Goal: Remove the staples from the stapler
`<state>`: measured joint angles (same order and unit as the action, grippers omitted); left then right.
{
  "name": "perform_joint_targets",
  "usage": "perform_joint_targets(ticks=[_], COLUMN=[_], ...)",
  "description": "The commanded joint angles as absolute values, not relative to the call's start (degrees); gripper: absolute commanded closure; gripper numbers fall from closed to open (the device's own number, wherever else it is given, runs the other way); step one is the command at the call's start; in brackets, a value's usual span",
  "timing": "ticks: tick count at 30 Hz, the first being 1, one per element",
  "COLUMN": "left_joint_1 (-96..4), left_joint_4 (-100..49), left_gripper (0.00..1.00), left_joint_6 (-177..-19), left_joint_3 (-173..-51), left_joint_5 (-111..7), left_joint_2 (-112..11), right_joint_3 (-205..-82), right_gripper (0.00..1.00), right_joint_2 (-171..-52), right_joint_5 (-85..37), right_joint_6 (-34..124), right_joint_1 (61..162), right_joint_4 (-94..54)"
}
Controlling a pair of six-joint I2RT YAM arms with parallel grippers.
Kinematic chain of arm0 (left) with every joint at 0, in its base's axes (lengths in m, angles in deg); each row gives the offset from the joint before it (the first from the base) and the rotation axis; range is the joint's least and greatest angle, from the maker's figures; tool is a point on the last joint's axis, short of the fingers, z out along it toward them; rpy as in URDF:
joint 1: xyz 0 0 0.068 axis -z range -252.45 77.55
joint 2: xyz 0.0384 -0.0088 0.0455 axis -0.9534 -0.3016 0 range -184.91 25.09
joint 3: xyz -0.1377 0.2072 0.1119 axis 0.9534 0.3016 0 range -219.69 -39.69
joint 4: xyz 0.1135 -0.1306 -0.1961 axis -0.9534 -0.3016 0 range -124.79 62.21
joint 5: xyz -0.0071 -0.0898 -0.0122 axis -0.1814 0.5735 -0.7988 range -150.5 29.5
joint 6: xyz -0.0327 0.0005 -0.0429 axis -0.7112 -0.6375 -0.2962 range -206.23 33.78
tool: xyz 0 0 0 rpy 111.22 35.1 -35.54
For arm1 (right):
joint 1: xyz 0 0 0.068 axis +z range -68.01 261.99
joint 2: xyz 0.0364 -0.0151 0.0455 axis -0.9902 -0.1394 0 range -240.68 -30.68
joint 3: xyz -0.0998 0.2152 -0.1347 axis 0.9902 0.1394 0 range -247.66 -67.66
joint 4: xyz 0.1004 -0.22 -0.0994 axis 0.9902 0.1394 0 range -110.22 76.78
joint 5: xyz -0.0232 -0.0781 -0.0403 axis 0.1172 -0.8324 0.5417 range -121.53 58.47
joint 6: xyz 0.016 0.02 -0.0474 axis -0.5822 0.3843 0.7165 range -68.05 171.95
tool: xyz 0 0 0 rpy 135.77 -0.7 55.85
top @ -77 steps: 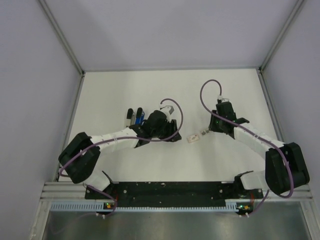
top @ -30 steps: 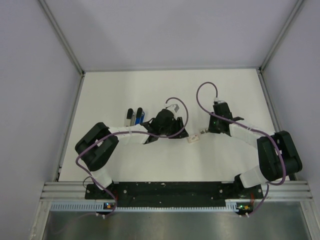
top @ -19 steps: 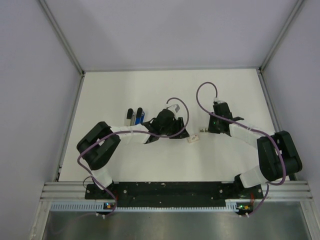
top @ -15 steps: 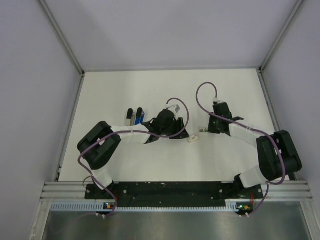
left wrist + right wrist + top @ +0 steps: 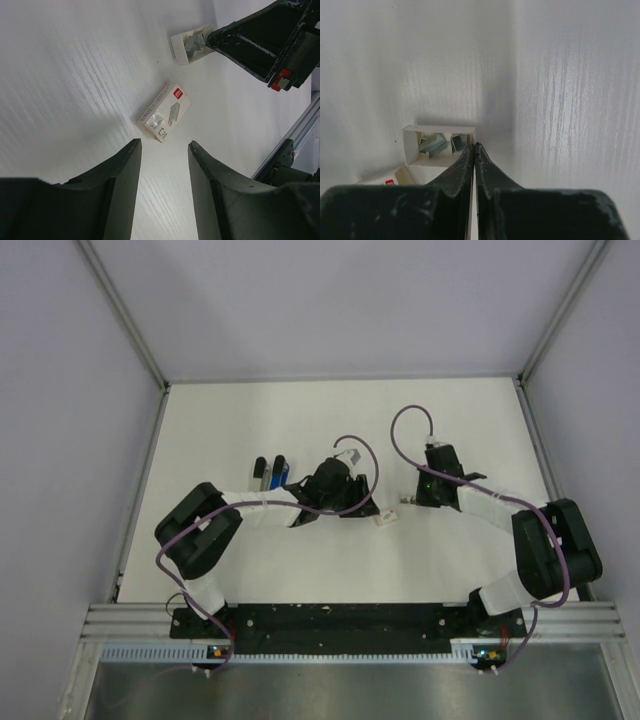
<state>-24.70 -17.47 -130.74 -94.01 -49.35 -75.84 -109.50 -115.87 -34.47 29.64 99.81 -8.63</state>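
Right gripper (image 5: 473,146) clenched tight at the tray (image 5: 410,146) of staples (image 5: 436,145), left gripper (image 5: 163,146) jaws parted, empty, above the staple box (image 5: 165,112), stapler (image 5: 270,472) lying beside the left arm.

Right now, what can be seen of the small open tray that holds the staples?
The staple tray is a small, shallow white box, seemingly cardboard, open on top and lying flat on the table. Silver staple strips lie jumbled inside. The shut right end effector seems to touch its rim at one corner. The labelled staple box lies close by, apart from it.
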Motion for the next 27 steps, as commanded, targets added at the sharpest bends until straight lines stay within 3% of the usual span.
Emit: perform_joint_targets(ticks=[1,27], left_joint_1=[-24.46,-24.37], left_joint_4=[-15.14,-16.46], left_gripper=[0.52,0.53], left_joint_6=[-130.44,-132.72], left_joint_3=[-96.81,-96.99], left_joint_5=[-48.29,-49.69], left_joint_2=[-76.69,-78.98], right_joint_3=[-112.57,-111.25], right_gripper=[1.00,1.00], right_joint_2=[-115.23,-111.36], right_joint_5=[-37.24,-38.21], right_joint_6=[31.46,37.44], right_joint_1=[100.18,105.63], right_joint_4=[-6.61,-7.22])
